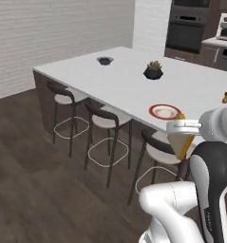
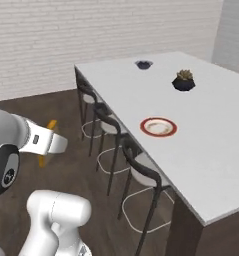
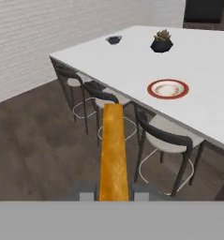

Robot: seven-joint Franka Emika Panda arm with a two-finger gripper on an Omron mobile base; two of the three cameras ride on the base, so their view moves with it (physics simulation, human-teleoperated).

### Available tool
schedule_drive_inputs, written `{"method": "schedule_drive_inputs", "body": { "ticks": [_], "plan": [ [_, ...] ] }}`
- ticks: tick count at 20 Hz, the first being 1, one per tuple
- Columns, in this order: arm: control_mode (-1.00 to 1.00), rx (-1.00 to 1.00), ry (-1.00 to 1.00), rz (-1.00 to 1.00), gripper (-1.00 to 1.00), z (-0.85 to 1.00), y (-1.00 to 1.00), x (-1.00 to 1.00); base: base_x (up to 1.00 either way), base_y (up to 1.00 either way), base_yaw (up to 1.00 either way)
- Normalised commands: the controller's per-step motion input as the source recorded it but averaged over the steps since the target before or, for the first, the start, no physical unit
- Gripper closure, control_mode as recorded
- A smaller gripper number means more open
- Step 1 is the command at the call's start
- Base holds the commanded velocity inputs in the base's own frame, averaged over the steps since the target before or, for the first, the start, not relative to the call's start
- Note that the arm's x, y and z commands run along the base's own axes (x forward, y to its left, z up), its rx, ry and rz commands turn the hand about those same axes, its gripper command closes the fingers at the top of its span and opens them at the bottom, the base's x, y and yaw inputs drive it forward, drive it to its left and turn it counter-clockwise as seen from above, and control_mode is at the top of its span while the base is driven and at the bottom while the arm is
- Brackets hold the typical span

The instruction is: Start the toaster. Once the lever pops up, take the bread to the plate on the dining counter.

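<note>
My gripper (image 3: 114, 193) is shut on the bread (image 3: 114, 150), a thin slice with a golden-orange crust, seen edge-on and reaching up and away from the fingertips. From the base views the gripper (image 1: 179, 128) (image 2: 57, 142) hangs over the wooden floor, just short of the dining counter's (image 1: 134, 80) (image 2: 206, 125) near edge, with the bread (image 1: 183, 149) (image 2: 41, 161) upright in it. The red-rimmed plate (image 1: 165, 112) (image 2: 158, 127) (image 3: 168, 89) lies on the white counter (image 3: 132, 61) close to that edge, nothing on it. The toaster and the lever are out of view.
Three dark stools (image 1: 108, 118) (image 2: 141, 170) (image 3: 167, 138) stand along the counter's near side, between me and the plate. A black plant pot (image 1: 153, 71) (image 3: 161, 43) and a small dark bowl (image 1: 105, 60) sit farther back. Ovens (image 1: 186, 28) line the far wall.
</note>
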Motion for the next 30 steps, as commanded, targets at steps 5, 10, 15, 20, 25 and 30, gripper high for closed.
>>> {"method": "schedule_drive_inputs", "body": {
  "ticks": [5,10,15,20,25,30],
  "plan": [
    [1.0,0.0,0.0,0.0,1.0,0.0,0.0,0.0,0.73,0.94,-0.68],
    [1.0,0.0,0.0,0.0,1.0,0.0,0.0,0.0,0.8,0.83,-0.72],
    [1.0,0.0,0.0,0.0,1.0,0.0,0.0,0.0,0.35,0.5,-0.81],
    [1.0,0.0,0.0,0.0,1.0,0.0,0.0,0.0,0.48,0.37,-0.74],
    [1.0,0.0,0.0,0.0,1.0,0.0,0.0,0.0,0.77,0.63,-0.48],
    [1.0,0.0,0.0,0.0,1.0,0.0,0.0,0.0,0.6,0.5,-0.09]
  ]
}}
